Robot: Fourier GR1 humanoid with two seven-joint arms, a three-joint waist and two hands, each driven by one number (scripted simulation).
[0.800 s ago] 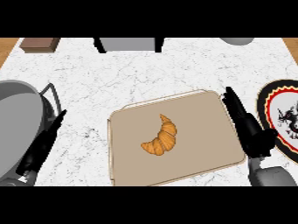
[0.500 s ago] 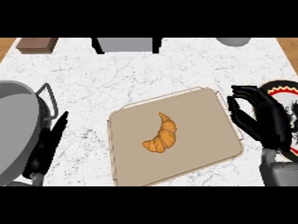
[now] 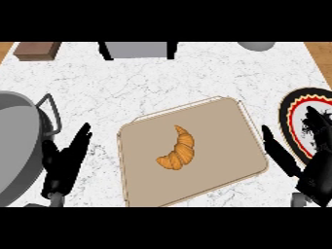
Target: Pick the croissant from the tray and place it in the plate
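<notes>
Croissant (image 3: 177,149) lies mid-frame on tan tray (image 3: 226,121). Plate (image 3: 295,113) at right edge. Right hand (image 3: 322,168) lower right, fingers spread over plate. Left hand (image 3: 64,163) lower left, fingers straight, beside grey pan (image 3: 3,146).

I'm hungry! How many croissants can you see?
1. The croissant lies in the middle of the tan tray, between the robot's two hands. The deep grey pan could hide another.

The right hand (image 3: 323,168) is now spread open over the plate (image 3: 292,104), where half a second ago its fingers were curled beside the tray (image 3: 226,121); it is shifted slightly rightward and lower in view.
</notes>
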